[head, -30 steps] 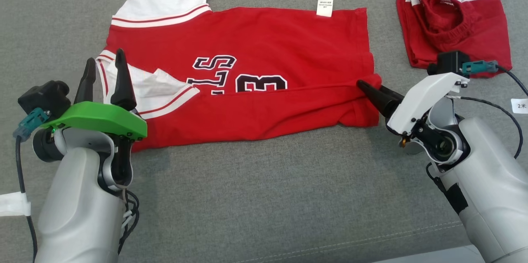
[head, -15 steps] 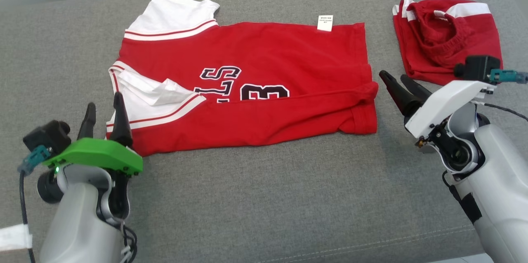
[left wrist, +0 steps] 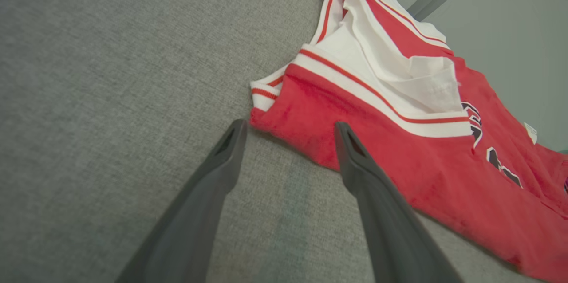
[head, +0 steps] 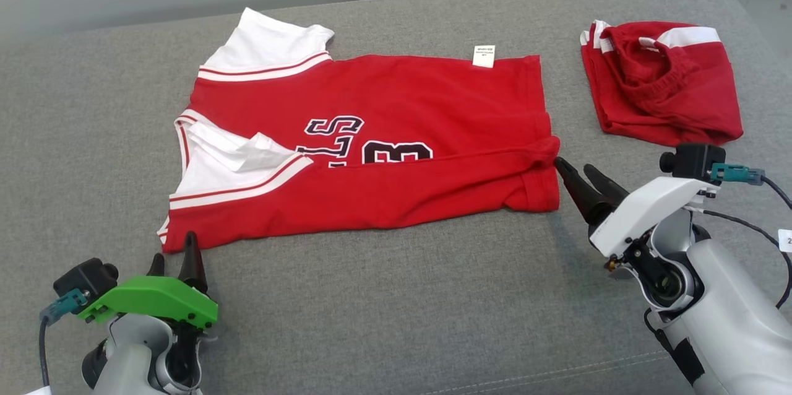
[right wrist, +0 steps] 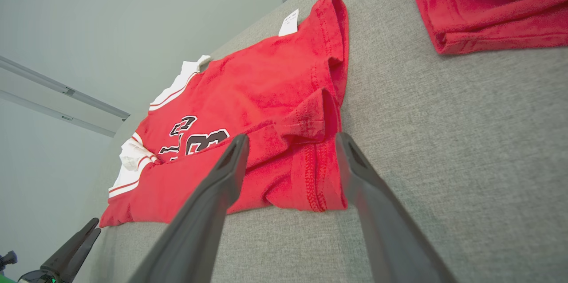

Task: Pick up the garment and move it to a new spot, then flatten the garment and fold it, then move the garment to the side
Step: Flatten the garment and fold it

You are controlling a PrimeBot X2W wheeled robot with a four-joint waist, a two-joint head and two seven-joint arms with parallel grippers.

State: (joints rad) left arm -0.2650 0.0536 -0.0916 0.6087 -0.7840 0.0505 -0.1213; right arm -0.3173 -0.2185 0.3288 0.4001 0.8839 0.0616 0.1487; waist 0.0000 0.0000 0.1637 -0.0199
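The red jersey lies on the grey cushion, long axis 9 to 3 o'clock; left gripper at its 8 o'clock corner, right gripper at its 3 o'clock hem. Both are spread, empty, equally near.

We log pale grey forearms. Left gripper has a green cover, right gripper white; both: dark tapered fingers, black cameras, teal plugs.

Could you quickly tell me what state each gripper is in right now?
Left gripper: open, holding nothing.
Right gripper: open, holding nothing.
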